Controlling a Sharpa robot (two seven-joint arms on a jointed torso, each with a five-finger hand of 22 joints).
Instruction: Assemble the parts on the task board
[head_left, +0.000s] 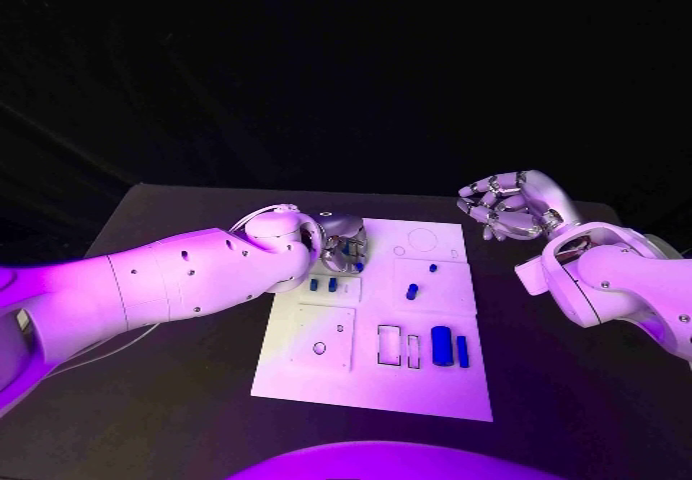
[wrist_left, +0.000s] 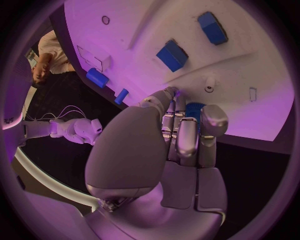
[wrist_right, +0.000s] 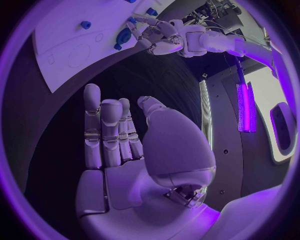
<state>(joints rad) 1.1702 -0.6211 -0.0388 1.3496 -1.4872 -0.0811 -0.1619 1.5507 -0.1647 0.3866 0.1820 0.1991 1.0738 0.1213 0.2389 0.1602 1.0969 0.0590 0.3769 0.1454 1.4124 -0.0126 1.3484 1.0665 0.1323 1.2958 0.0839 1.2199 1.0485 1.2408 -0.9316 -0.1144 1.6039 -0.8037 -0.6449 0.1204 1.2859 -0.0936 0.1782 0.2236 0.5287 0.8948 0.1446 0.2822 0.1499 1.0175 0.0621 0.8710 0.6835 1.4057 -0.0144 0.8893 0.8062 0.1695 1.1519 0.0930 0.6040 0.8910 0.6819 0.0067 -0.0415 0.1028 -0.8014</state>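
Task board: white plate, our landmark. Left hand at its far-left corner, fingers pinching a blue part, prob. for seating. Right hand off its far-right corner, fingers spread, holds nothing, kept clear. Other blue parts near board's centre.

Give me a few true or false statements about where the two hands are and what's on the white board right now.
1. The left hand is over the task board. True.
2. The right hand grips a blue part. False: it is raised beside the board, off its far right corner, fingers apart and holding nothing.
3. Two long blue parts stand side by side near the board's right edge. True.
4. The board lies on a white table. False: the table is black.
5. The left hand's fingers are at a blue part. True, and they grip it.
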